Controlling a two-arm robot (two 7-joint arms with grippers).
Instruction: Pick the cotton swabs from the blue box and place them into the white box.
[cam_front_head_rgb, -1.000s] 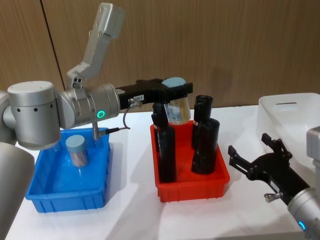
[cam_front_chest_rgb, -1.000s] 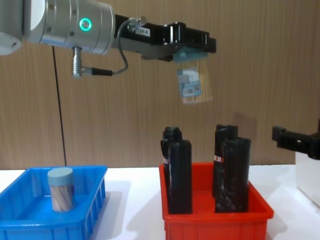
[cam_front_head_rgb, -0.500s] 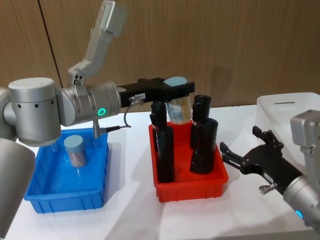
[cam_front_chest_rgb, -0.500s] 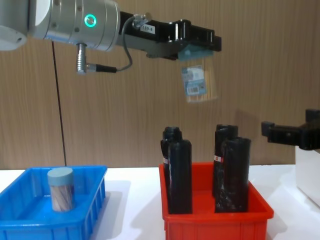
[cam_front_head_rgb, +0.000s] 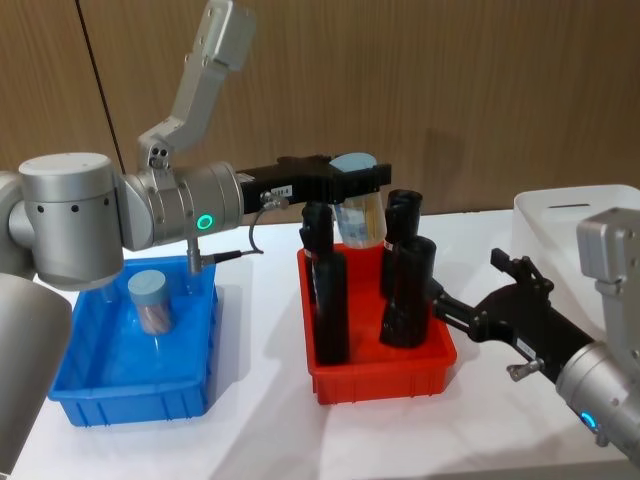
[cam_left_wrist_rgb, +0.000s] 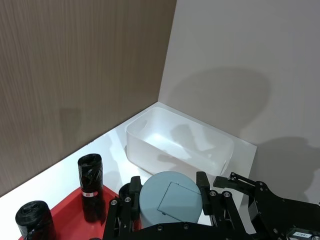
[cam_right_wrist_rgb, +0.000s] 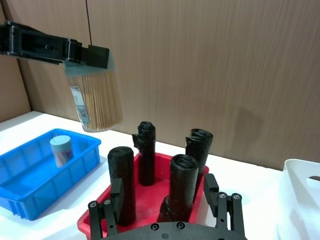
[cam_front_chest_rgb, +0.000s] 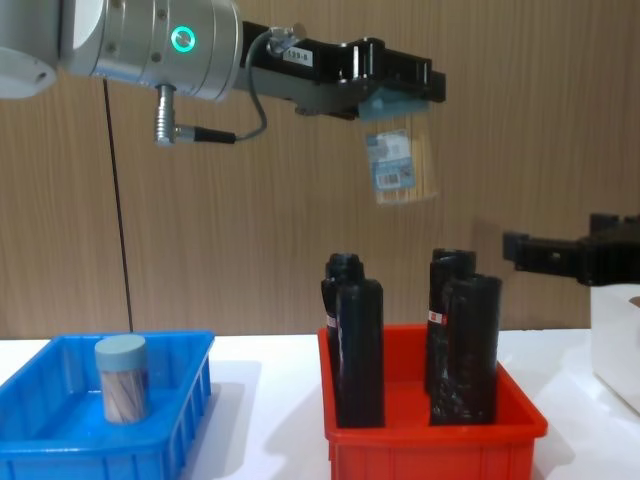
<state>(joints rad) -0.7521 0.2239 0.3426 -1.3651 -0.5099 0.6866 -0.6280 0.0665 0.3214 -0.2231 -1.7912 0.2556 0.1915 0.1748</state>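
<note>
My left claw (cam_front_chest_rgb: 400, 88) is clamped on the lid of one cotton swabs jar (cam_front_chest_rgb: 403, 170), which hangs below it at upper centre, high above the red bin (cam_front_chest_rgb: 430, 440). A second jar (cam_front_chest_rgb: 122, 378) stands in the blue box (cam_front_chest_rgb: 60, 458), lower left. My right claw (cam_front_head_rgb: 468, 285) is spread open at right, near the white box (cam_front_head_rgb: 575, 205).

Lab: white table (cam_front_head_rgb: 262, 405), wood-panelled wall (cam_front_head_rgb: 500, 90).

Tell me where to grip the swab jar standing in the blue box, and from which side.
Grip the jar by its grey-blue lid, coming straight down from above. It stands upright, lid on top, and the blue box walls surround its base, likely blocking a side approach. The left gripper holds the other jar by its lid too, but from the side.
</note>
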